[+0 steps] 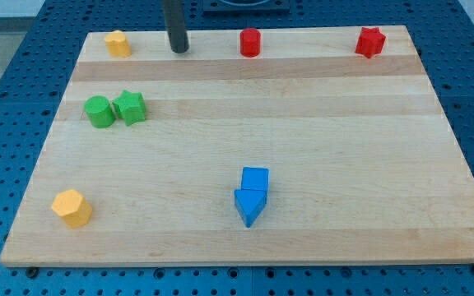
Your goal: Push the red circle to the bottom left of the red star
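Note:
The red circle (250,42) stands near the view's top edge of the wooden board, a little right of centre. The red star (369,42) sits at the view's top right corner, well to the right of the circle and at about the same height. My tip (178,48) rests on the board near the top edge, to the left of the red circle with a clear gap between them. It touches no block.
A yellow block (118,43) sits at the top left, left of my tip. A green circle (99,112) and green star (130,108) touch at the left. A yellow hexagon (72,207) lies bottom left. A blue cube (255,179) and blue triangle (249,205) touch at bottom centre.

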{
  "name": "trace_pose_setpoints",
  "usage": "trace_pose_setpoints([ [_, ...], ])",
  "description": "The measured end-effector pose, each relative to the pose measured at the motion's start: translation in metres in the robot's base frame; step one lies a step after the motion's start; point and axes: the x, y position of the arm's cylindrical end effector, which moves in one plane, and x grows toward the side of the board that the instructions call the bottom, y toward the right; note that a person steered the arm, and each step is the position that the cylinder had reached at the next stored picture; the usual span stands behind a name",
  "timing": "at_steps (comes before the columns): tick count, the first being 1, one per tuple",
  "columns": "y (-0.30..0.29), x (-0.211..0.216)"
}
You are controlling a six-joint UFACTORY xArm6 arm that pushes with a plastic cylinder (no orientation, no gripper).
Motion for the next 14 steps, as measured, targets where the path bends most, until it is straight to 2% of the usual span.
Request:
trace_pose_setpoints([
  [7,0.216,-0.002],
  [9,0.221,0.009],
  [14,0.222,0.077],
])
